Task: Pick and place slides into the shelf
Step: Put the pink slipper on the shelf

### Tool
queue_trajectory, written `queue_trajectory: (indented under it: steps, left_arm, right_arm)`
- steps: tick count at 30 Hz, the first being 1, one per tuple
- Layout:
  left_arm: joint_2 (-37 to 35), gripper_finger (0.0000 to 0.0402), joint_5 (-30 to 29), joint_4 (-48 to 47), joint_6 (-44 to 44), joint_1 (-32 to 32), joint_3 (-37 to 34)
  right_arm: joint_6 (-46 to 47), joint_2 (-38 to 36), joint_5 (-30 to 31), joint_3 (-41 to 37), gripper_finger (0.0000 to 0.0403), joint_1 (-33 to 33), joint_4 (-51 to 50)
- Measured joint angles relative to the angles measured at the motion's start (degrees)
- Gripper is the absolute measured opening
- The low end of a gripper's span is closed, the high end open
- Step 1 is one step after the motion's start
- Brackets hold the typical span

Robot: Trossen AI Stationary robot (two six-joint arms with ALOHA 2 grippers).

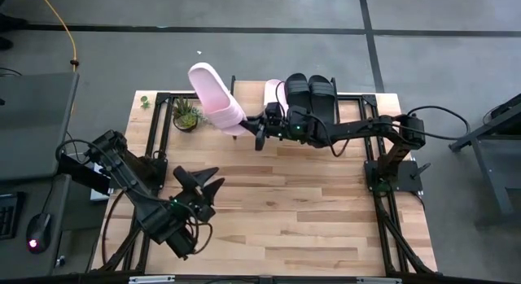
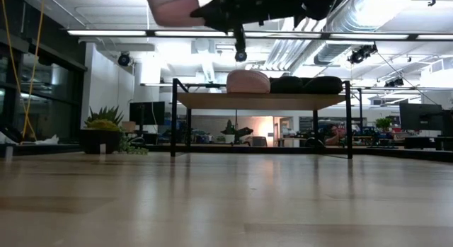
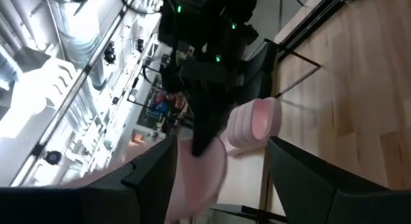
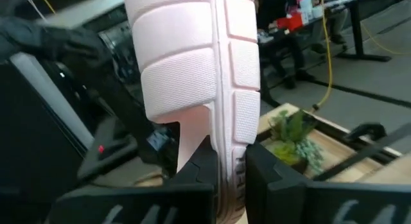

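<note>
My right gripper (image 1: 259,128) is clamped on the edge of a pink slide (image 1: 214,97), held in the air over the tabletop's far edge, left of the shelf (image 2: 262,100). Shelf carries one pink slide (image 2: 248,81) and two black slides (image 1: 309,93). My left gripper (image 1: 202,185) is released, idle near the left edge.

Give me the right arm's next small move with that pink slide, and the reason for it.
Probably swing the held pink slide toward the bare left part of the shelf, then lower it. The right gripper is shut on its edge, holding it above the shelf, where one pink slide and two black slides already sit. The left gripper waits open over the table.
</note>
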Motion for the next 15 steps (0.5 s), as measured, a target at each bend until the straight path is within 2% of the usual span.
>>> queue_trajectory:
  steps: [2,15]
  left_arm:
    - [0.0,0.0225,0.7,-1.4,-3.9,0.0,-0.1]
    - [-0.8,0.0225,5.4,-1.4,-2.5,0.1,-0.3]
  right_arm:
    - [1.3,0.0,0.2,0.0,0.0009,0.4,1.6]
    - [15.4,0.0,7.2,0.0,0.0009,0.5,1.9]
